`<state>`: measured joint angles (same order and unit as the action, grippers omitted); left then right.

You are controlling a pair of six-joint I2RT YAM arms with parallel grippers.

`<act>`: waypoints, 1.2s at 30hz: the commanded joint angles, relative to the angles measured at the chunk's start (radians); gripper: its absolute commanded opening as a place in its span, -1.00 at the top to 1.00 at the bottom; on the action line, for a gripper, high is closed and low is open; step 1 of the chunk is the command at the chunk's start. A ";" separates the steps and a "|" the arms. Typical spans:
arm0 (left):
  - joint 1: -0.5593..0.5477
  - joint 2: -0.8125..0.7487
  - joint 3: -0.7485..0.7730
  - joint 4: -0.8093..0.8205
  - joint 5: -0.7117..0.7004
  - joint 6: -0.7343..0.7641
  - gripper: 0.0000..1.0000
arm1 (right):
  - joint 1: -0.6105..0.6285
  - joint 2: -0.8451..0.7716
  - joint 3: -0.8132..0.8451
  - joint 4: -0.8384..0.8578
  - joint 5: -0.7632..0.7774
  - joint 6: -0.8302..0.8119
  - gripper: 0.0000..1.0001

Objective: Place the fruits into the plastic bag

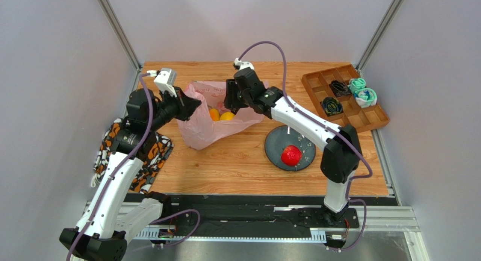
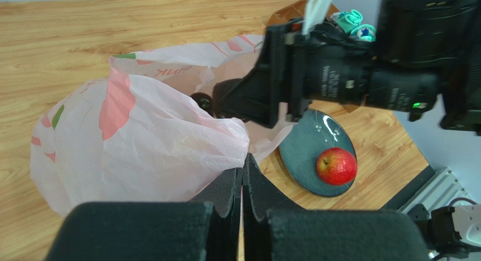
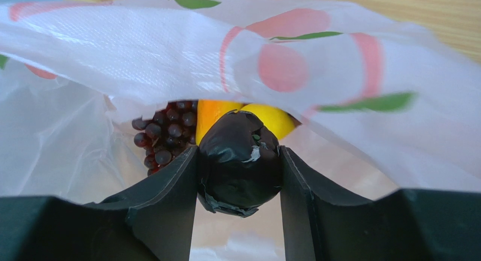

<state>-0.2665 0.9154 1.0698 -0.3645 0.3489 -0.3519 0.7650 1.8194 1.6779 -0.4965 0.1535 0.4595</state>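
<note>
Right claw (image 3: 238, 152) grips dark plum (image 3: 237, 173) squarely, inside plastic bag (image 3: 339, 58).

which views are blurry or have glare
Left wrist: small glints on the dark plate, near bulk of the left gripper soft. Right wrist: dark ball sharp, plastic bag blurred toward the right. Top external: even light, no glare.

Right gripper (image 3: 238, 155): both fingers pressed against a dark plum-like ball (image 3: 240, 168), held at the mouth of the plastic bag (image 3: 169, 52). Inside the bag, behind the ball: purple grapes (image 3: 164, 138) left, orange-yellow fruit (image 3: 211, 113) centre, yellow citrus (image 3: 275, 119) right.
</note>
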 commanded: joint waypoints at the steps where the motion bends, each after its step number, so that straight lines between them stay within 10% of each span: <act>1: 0.004 0.002 0.041 0.009 0.005 0.014 1.00 | 0.036 0.109 0.094 -0.022 -0.058 -0.032 0.59; 24: 0.004 0.002 0.041 0.007 0.007 0.014 1.00 | 0.106 0.264 0.046 -0.155 -0.170 -0.071 0.57; 36: 0.004 0.005 0.041 0.007 0.005 0.014 1.00 | 0.105 0.274 0.071 -0.154 -0.164 -0.074 -0.33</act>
<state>-0.2665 0.9237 1.0698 -0.3782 0.3492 -0.3511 0.8627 2.0819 1.7203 -0.6529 -0.0265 0.3969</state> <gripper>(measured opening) 0.007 0.636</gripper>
